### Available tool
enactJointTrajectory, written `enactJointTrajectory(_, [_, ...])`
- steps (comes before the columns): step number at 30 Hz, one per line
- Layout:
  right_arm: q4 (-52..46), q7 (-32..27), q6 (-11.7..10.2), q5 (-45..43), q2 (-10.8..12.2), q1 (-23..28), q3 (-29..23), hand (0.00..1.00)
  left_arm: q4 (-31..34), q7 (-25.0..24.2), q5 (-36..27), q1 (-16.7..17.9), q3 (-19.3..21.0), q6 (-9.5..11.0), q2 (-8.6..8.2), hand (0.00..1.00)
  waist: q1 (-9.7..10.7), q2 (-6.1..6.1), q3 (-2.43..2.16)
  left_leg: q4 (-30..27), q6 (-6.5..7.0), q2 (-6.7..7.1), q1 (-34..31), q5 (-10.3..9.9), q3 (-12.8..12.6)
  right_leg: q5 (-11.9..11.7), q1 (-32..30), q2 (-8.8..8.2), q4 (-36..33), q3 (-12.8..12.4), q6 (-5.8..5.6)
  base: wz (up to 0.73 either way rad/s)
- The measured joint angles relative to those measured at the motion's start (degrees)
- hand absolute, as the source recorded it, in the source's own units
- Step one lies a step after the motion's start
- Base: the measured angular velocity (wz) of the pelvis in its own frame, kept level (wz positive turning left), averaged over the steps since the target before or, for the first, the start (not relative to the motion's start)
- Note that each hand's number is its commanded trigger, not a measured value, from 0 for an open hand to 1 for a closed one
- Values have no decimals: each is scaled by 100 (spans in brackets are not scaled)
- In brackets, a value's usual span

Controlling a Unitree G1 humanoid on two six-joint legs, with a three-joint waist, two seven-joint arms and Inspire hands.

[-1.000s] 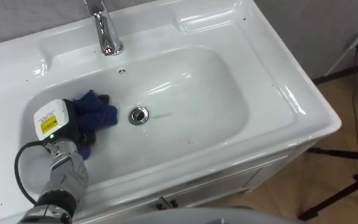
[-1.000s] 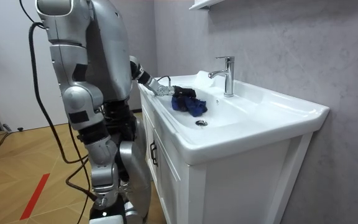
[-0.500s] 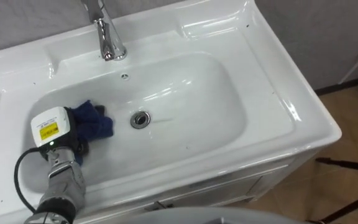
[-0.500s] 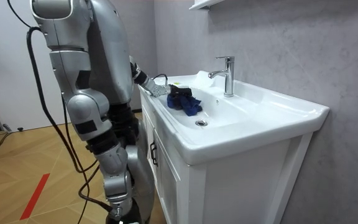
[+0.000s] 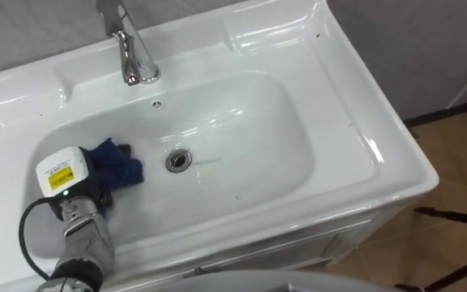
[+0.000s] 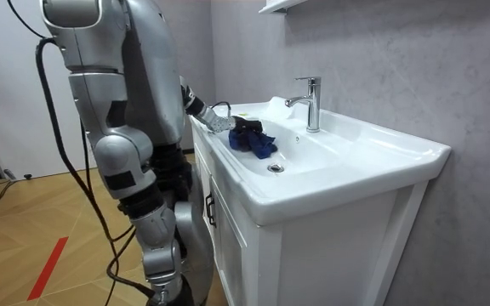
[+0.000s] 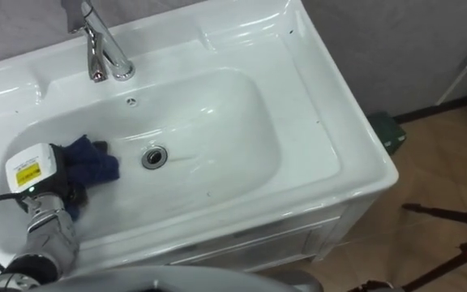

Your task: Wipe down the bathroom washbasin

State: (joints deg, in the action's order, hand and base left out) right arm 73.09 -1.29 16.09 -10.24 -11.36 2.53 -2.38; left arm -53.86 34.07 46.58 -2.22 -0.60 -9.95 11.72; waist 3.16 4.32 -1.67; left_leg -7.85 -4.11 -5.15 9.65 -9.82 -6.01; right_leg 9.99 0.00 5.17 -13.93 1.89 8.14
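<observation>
In the left eye view, you are working the left end of the basin (image 5: 363,122). The left hand (image 5: 83,191) is lying low in the bowl at 8 o'clock, with the cloth (image 5: 120,161) bunched against its front. The cloth is sitting at 9 o'clock from the drain (image 5: 178,160), near it but not touching. Whether the hand is gripping the cloth or only pressing on it, you cannot tell, since the hand's own back is covering that. The faucet (image 5: 128,50) is standing at 11 o'clock, well apart from the cloth.

In the right eye view, the bowl from 12 round through 3 to 6 o'clock is lying bare and glossy. Only a few small dark specks are showing, so wiped and unwiped parts are looking alike. By my judgement you are somewhere in mid-task: the cloth is covering the left slope, and the right half, the rim and the faucet deck are probably waiting.

In the room view, the robot is standing close against the cabinet (image 6: 313,255), reaching its left arm over the front edge. The right hand (image 6: 160,291) is hanging at 6 o'clock, idle, its state unreadable.
</observation>
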Motion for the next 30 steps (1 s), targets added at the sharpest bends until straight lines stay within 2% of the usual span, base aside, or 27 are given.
enactJointTrajectory(2, [-1,-14,4,-6,5,49,0,0,5,-226,-628,-90,5,83,-51,100,37,-1,1,1,-1,1,5,0,-37,12,-13,1,0,-12,-8,-6])
enactJointTrajectory(6, [2,-62,15,-12,60,92,-2,0,5,-642,-1394,-273,-11,273,-193,100,168,-31,22,-4,-2,10,-1,1,-45,27,-55,2,-28,-53,-33,1])
enactJointTrajectory(8, [-11,-63,23,-9,82,94,3,0,24,-1025,-1947,-375,-31,429,-279,100,176,-23,46,-5,4,43,-15,8,-86,57,-129,5,-101,-208,-76,-21])
enactJointTrajectory(12, [-36,-113,28,-4,195,110,61,0,117,-1634,-2736,-464,-214,607,-292,100,248,-52,66,7,15,87,-41,15,-224,70,-252,-8,-200,-354,-105,-22])
enactJointTrajectory(18, [70,-105,103,-16,271,90,122,0,139,-1988,-2911,-544,-323,642,-187,100,298,-34,84,7,15,135,-63,14,-342,36,-315,-39,-200,-445,-165,-5])
enactJointTrajectory(21, [65,-105,109,-131,271,93,170,0,136,-2027,-3053,-617,-528,630,-173,100,354,-6,111,1,17,178,-111,15,-352,8,-330,-83,-178,-436,-218,5])
enactJointTrajectory(22, [49,-108,111,-134,257,75,167,0,139,-2029,-3158,-649,-642,629,-163,100,407,24,135,1,19,196,-140,15,-377,-5,-348,-106,-169,-431,-251,7])
enactJointTrajectory(25, [-8,-104,132,-135,273,21,170,0,209,-2099,-3353,-710,-754,619,-165,100,584,74,170,5,57,231,-218,-1,-568,-39,-441,-160,-170,-413,-337,4])
enactJointTrajectory(30, [92,-48,151,-134,297,-121,216,0,241,-2388,-3517,-961,-1102,612,-315,100,809,62,185,6,179,305,-283,-23,-651,-96,-538,-216,-170,-488,-467,-6])
